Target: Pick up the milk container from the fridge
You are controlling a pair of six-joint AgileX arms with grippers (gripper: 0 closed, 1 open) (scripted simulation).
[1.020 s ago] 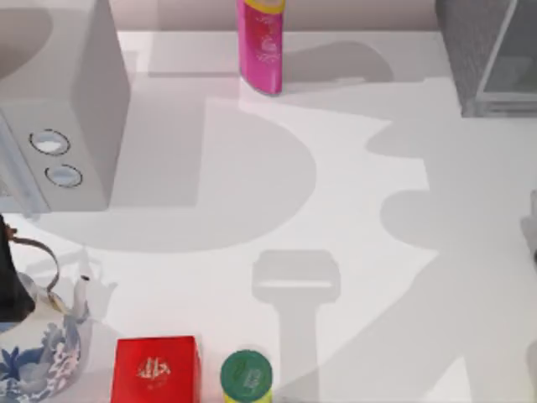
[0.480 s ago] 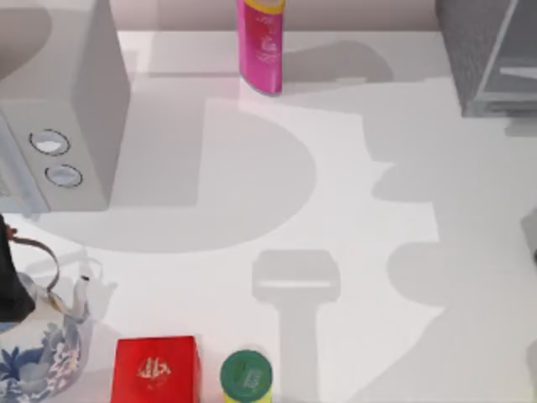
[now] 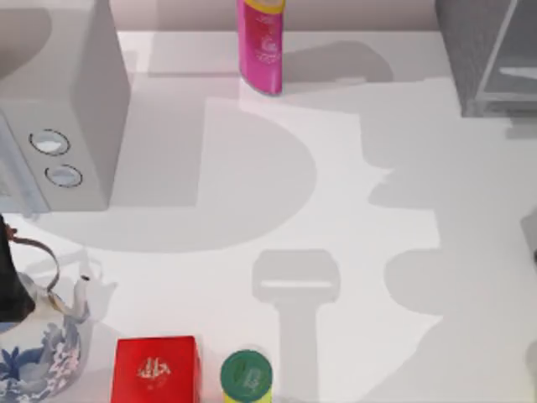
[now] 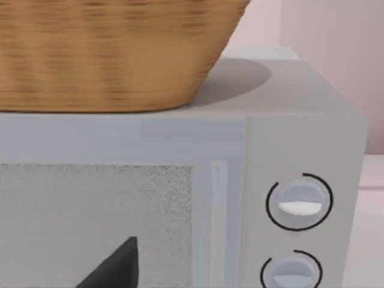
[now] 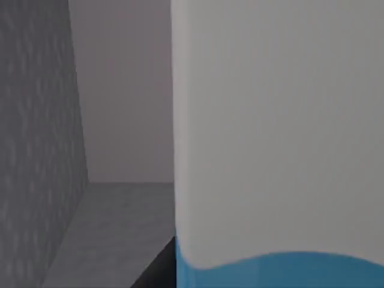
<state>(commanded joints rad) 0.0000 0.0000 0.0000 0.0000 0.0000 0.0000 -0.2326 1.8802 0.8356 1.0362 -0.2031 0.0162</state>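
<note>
We saw the dark grey speckled fridge at the desk's far right corner. From our right wrist, the white-and-light-blue milk carton stood very close, inside the fridge beside its speckled wall; whether our right hand was wide or narrow, we could not tell. Our left wrist faced the light grey two-knob box carrying a woven basket

No legible text; labels too blurred.
</note>
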